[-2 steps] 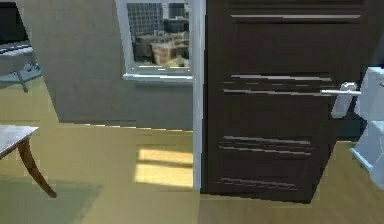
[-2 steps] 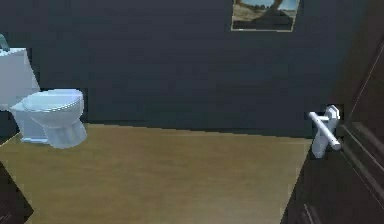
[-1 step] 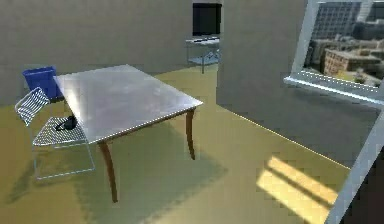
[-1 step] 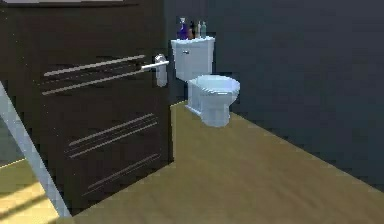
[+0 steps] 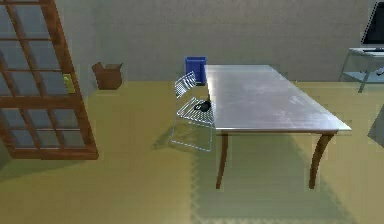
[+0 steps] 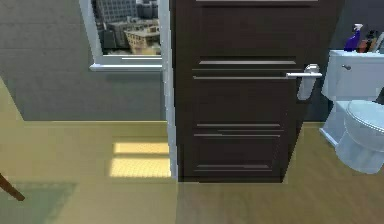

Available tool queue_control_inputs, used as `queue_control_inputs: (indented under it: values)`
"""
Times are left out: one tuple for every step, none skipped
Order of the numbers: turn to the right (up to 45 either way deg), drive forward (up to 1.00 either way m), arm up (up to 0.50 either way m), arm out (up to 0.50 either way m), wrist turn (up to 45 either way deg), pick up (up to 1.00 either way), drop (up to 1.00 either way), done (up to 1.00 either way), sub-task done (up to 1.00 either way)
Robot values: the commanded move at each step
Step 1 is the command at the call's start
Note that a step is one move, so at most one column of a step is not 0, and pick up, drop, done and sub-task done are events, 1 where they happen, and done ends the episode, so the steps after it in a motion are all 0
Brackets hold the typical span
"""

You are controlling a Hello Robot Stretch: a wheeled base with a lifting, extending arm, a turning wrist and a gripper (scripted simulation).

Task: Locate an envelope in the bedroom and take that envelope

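standing ahead in the forward view, a long bench with a grey top and curved brown legs is running away toward the far wall. a wire chair is sitting against the bench's left edge, near its far left corner. a small dark thing is lying on the chair's seat, and it is too small to name. a blue bin is standing just beyond the bench's far left corner. a brown cardboard box is resting on the floor by the far wall, well apart from the bench. a wooden door with glass panes is standing at the forward view's left side. past the bench's far right corner a screen is sitting on a low stand.

in the arm side view a dark panelled door with a silver handle is standing in the middle. a window at its left is showing city buildings. a white toilet is sitting at its right with bottles on its tank.

i cannot tell where the envelope is lying, and i cannot tell the state of the hand.
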Motion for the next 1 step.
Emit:
queue_control_inputs:
  values:
    - [0.0, 0.35, 0.0, 0.0, 0.0, 0.0, 0.0, 0.0, 0.0]
